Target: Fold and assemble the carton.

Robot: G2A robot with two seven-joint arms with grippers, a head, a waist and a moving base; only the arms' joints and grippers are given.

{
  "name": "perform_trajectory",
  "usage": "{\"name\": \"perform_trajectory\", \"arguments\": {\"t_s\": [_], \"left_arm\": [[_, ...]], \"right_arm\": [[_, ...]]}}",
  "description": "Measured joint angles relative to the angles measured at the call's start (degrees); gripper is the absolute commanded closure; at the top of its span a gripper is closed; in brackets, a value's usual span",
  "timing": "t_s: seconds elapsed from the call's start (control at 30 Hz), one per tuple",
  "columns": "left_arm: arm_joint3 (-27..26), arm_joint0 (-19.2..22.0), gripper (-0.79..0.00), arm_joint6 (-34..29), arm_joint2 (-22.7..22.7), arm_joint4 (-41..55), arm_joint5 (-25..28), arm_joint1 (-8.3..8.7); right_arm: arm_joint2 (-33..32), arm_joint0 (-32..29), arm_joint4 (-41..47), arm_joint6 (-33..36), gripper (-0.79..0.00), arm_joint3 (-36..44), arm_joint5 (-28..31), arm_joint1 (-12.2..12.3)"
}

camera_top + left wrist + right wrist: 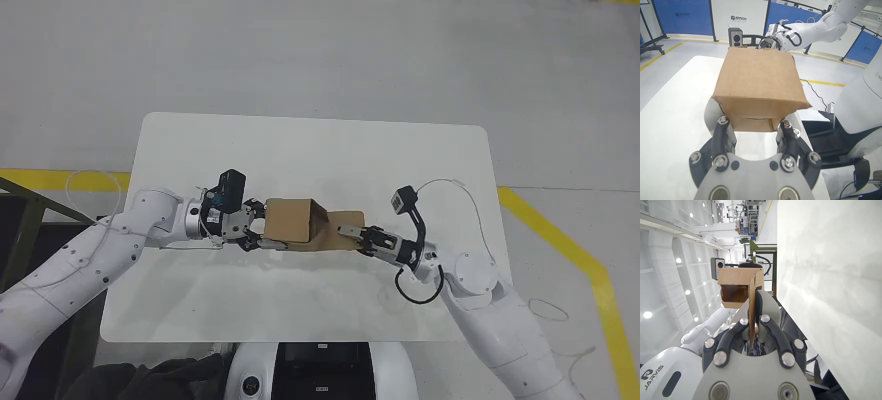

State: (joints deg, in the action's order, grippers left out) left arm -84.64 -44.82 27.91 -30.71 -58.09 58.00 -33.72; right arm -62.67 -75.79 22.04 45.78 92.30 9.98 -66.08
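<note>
A brown carton (290, 222) hangs well above the middle of the white table (320, 150), held between both arms. My left gripper (255, 228) is at its left end. In the left wrist view that gripper (753, 123) is shut on the carton (757, 79), with one finger on each side of the folded end flaps. My right gripper (352, 236) is shut on a flap (345, 220) that sticks out of the carton's open right end. In the right wrist view the flap (752, 306) runs edge-on between the fingers of my right gripper (754, 294), and the carton's hollow inside (732, 294) shows beyond.
A thin white cable (470, 200) loops above the table's right side near the right arm. The table's far half (320, 150) lies bare behind the carton. Its front edge (280, 338) is close below both arms.
</note>
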Motion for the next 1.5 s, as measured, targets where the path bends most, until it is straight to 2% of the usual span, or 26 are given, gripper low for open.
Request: {"name": "perform_trajectory", "arguments": {"t_s": [0.03,0.23,0.4,0.57,0.77,0.9,1.1,1.5], "left_arm": [[0.02,0.05,-0.459,0.04,0.06,-0.01,0.00,0.01],[0.19,0.31,-0.416,0.53,0.41,-0.07,0.00,0.06],[0.51,0.52,-0.419,0.85,0.61,-0.14,0.00,0.11],[1.32,0.57,-0.428,0.53,0.38,-0.22,0.00,0.16],[1.30,0.15,-0.425,-1.74,0.29,-0.31,0.00,-0.30],[0.26,0.25,-0.425,-3.86,0.91,-0.50,0.00,-1.05],[-0.44,0.53,-0.422,-5.37,0.76,-0.76,0.00,-1.80],[-0.63,0.34,-0.409,-4.89,0.12,-1.25,0.00,-2.18]], "right_arm": [[-0.08,-0.01,0.08,-0.03,-0.425,-0.01,0.04,0.00],[-0.76,-0.23,0.47,-0.06,-0.459,0.10,0.29,0.09],[-1.70,-0.49,1.02,-0.30,-0.594,0.20,0.52,0.20],[-6.27,-2.28,1.40,-2.40,-0.650,1.26,2.22,0.88],[-11.69,-6.22,0.54,-3.80,-0.650,8.19,5.05,1.71],[-9.11,-5.08,-0.36,-2.44,-0.656,9.83,5.59,1.41],[-3.05,-0.28,-0.58,-2.35,-0.656,6.51,5.29,0.30],[3.73,3.40,0.99,0.72,-0.680,4.30,5.49,-1.03]]}}
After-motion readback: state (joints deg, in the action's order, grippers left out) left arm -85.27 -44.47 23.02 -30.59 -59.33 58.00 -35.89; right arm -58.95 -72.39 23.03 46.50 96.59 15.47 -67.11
